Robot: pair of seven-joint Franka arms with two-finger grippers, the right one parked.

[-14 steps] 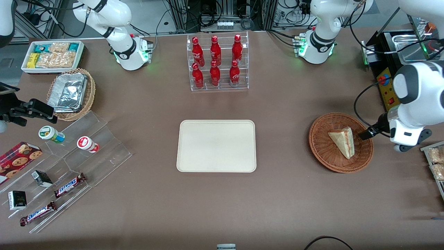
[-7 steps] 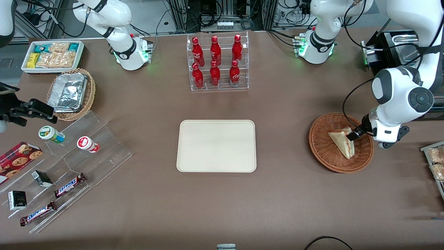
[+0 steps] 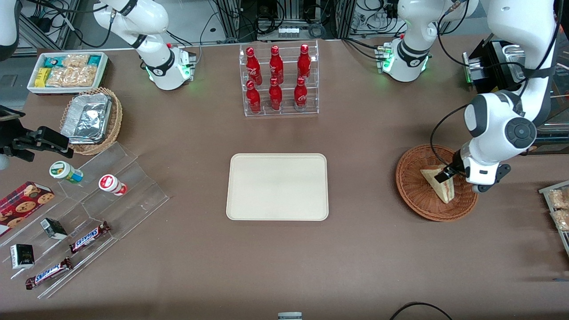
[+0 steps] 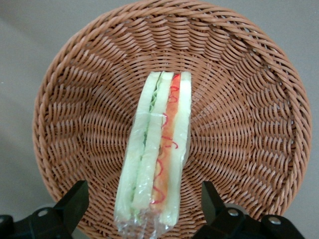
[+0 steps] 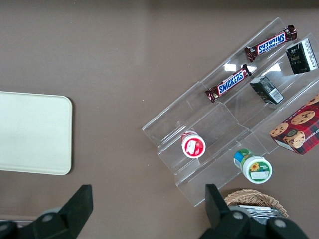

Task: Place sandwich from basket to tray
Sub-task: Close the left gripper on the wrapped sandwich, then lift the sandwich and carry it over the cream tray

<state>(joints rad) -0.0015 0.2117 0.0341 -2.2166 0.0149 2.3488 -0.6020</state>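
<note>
**Open gripper poised over the sandwich in the wicker basket**

The left arm's black two-finger gripper point(image 3: 446, 174) hung over the round, reddish-brown woven wicker basket point(image 3: 415, 198), toward the working arm's end of the brown table point(image 3: 364, 249). Its fingers point(image 4: 75, 201) stood spread wide, one on each side of the sandwich, touching neither bread nor wicker in the wrist view.

The triangular wedge of pale white bread with a red-orange and green filling stripe point(image 4: 157, 154), wrapped in clear film, lay in the middle of the basket with its cut edge facing up. Bare weave showed on both long sides of it, and the basket's rim point(image 4: 47, 112) curved well clear of the bread all round.

The flat rectangular cream-coloured tray with rounded corners point(image 3: 277, 186) lay at the table's centre, well apart from the basket, with only bare tabletop between the two. A clear acrylic rack of red bottles point(image 3: 278, 80) stood farther from the front camera than the tray, apart from its rim.
</note>
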